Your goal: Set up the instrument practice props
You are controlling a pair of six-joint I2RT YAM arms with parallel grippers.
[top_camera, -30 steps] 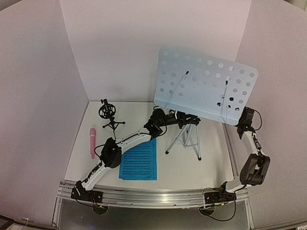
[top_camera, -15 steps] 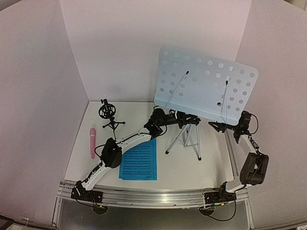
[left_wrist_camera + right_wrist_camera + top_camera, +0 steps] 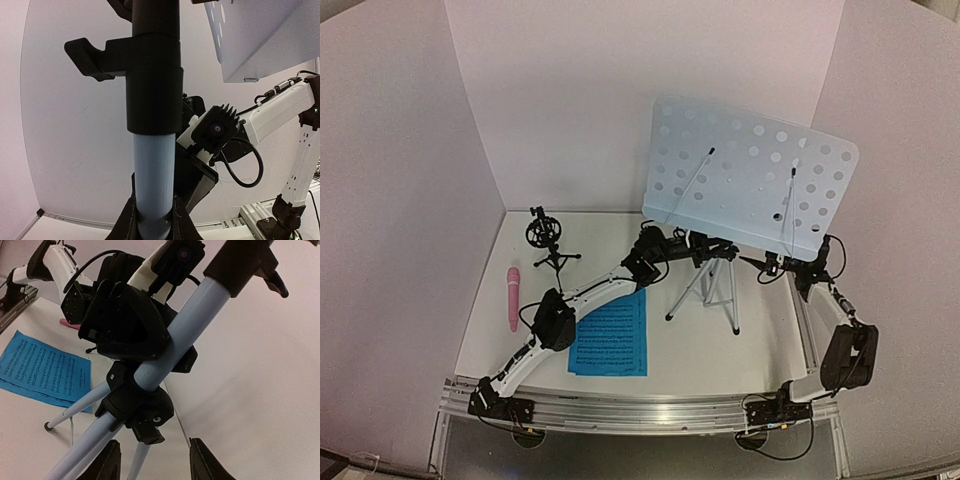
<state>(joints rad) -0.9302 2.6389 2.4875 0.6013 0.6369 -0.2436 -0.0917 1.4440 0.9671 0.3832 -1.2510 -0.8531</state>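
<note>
The pale-blue perforated music stand point(image 3: 750, 175) stands upright on its silver tripod legs point(image 3: 705, 290) at mid-table. My left gripper point(image 3: 712, 250) is shut on the stand's pole just under the tray; the left wrist view shows the pale-blue pole point(image 3: 154, 175) pinched between the jaws of the left gripper point(image 3: 152, 220), below a black collar point(image 3: 152, 90). My right gripper point(image 3: 767, 266) is open and empty, just right of the pole; the right gripper point(image 3: 155, 462) faces the black leg hub point(image 3: 137, 402). The blue sheet-music pages point(image 3: 610, 333) lie flat at the front. The pink microphone point(image 3: 513, 297) lies at the left. The black mic mount point(image 3: 548, 240) stands behind it.
White walls enclose the table on the left, back and right. A metal rail point(image 3: 650, 408) runs along the near edge with both arm bases. The tripod legs spread over the middle-right of the table. The blue pages also show in the right wrist view point(image 3: 45, 370).
My right arm has swung from behind the tray's right edge down and left, and its open gripper now sits close to the stand's pole. The left arm and the stand have not moved.
</note>
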